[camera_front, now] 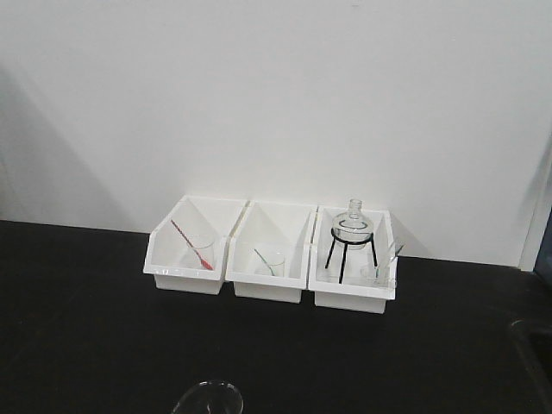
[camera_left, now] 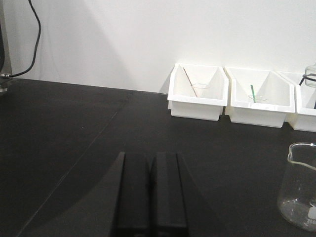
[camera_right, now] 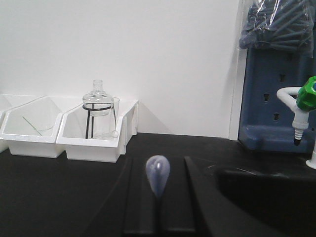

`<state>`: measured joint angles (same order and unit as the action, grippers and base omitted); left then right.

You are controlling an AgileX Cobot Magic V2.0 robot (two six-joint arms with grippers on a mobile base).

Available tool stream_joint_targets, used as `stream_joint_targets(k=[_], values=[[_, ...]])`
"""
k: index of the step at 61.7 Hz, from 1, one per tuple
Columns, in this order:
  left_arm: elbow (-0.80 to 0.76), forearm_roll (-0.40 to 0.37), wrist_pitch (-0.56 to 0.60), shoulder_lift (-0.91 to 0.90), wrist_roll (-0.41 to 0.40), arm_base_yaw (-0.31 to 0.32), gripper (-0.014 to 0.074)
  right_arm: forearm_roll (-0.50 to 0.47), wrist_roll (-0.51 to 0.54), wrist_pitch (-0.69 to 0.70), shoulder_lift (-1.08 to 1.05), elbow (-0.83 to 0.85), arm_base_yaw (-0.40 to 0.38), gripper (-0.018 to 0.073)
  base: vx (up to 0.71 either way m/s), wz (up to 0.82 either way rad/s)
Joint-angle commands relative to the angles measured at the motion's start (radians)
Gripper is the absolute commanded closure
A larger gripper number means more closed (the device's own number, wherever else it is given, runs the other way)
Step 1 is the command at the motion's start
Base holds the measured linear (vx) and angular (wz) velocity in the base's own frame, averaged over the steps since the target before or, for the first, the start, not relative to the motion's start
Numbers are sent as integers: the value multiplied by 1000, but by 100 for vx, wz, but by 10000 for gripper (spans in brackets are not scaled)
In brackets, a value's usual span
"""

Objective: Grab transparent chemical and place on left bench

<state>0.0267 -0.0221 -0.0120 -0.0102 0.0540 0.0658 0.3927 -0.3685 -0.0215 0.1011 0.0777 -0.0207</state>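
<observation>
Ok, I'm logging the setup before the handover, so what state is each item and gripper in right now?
Transparent pipette: clamped in the right gripper, bulb end showing.
Left gripper: shut, empty.
Red pipette: leaning in the left bin.
Green pipette: leaning in the middle bin.
Round flask: upright on the black tripod, right bin.
Large beaker: upright, empty.

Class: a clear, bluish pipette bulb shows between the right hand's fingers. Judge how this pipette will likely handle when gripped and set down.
The pipette looks like thin translucent plastic, so probably very light, with a squashy bulb. Its rounded bulb may let it roll on the flat black bench. Being smooth, it might slip in the right hand.
</observation>
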Motion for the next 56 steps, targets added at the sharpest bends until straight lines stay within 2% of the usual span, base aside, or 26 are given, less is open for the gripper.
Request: stream_joint_targets(k=[1,23,29,35,41,44,52,56], values=[[16,-1,78,-19,-8,2,600,2,0,73,9,32,-3,562,5,-5],[16,-1,78,-19,-8,2,600,1,0,112,9,32,-3,562,1,-2],[16,-1,78,-19,-8,2,600,2,-4,178,13,32,-3,562,0,0],[16,-1,78,-19,-8,2,600,19,-48,304,71,51,-1,562,0,0],[16,-1,78,-19,-8,2,600,124,-108,382,219,111,0,562,0,0],[16,-1,78,-19,-8,2,600,196,-171,440,309,153,0,562,0,0],[16,-1,78,-19,-8,2,600,452,-338,727,584,288,0,561,0,0],[16,-1,78,-19,-8,2,600,587,-365,877,713,368,2,560,0,0]])
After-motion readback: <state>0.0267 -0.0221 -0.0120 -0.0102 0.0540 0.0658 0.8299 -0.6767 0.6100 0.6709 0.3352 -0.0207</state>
